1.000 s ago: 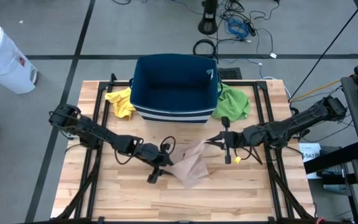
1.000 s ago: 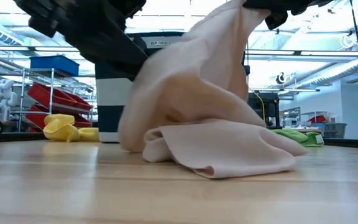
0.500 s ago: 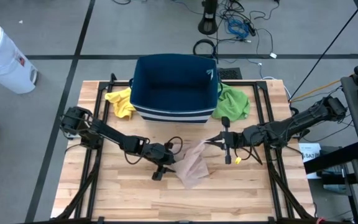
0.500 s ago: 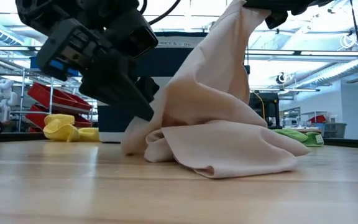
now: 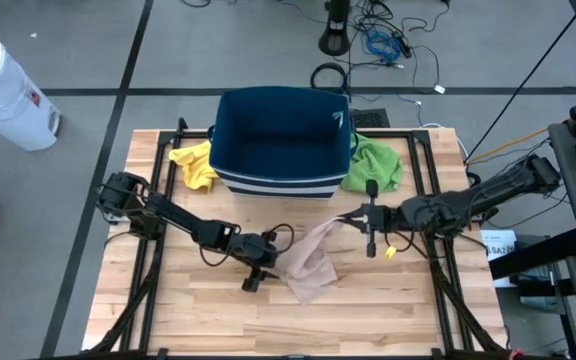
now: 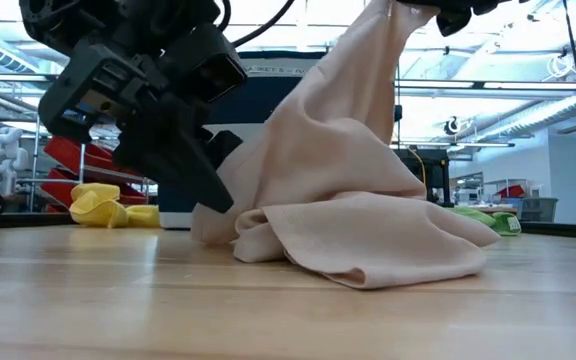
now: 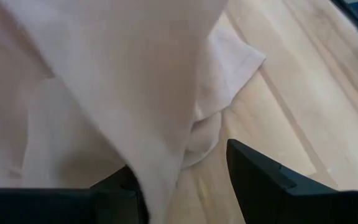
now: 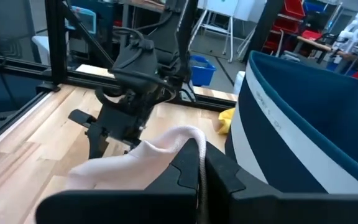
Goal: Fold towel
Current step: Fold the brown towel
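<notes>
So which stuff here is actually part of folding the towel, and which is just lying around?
Part of the job:
- beige towel
- right gripper, shut on the towel's raised corner
- left gripper, open at the towel's edge

Lying about:
- blue bin
- yellow cloth
- green cloth

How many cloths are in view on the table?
3: a beige towel mid-table, one corner lifted by the right gripper; a crumpled yellow cloth left of the dark blue bin; a green cloth right of it. The bin's inside looks empty.
</notes>
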You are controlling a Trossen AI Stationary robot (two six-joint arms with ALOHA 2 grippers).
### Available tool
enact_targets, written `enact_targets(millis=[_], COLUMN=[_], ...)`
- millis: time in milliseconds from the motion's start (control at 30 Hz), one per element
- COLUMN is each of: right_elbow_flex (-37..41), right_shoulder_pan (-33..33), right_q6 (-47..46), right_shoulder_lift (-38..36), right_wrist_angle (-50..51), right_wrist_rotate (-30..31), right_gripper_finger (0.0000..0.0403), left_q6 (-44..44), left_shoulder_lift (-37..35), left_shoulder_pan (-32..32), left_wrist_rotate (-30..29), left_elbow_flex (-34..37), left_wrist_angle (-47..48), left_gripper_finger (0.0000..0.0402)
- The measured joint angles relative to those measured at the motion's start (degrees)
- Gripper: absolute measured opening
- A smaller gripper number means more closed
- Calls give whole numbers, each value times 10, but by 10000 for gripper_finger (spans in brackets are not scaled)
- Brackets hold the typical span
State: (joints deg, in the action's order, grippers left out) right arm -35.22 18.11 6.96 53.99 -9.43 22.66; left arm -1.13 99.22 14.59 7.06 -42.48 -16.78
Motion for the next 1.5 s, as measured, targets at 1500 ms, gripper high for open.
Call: enact_targets(millis=[1500], right_elbow_flex=[0], right_shoulder_pan=[0], right_q6=[-48], right_shoulder_lift=[-105], right_wrist_angle=[208], right_wrist_rotate=[33], right_gripper_finger=[0], left_q6=[17], left_shoulder_lift=[-66], left_shoulder_pan=[-42], left_wrist_rotate=[-29], left_elbow_flex=[1], left_wrist_angle=[120], left_gripper_finger=[126])
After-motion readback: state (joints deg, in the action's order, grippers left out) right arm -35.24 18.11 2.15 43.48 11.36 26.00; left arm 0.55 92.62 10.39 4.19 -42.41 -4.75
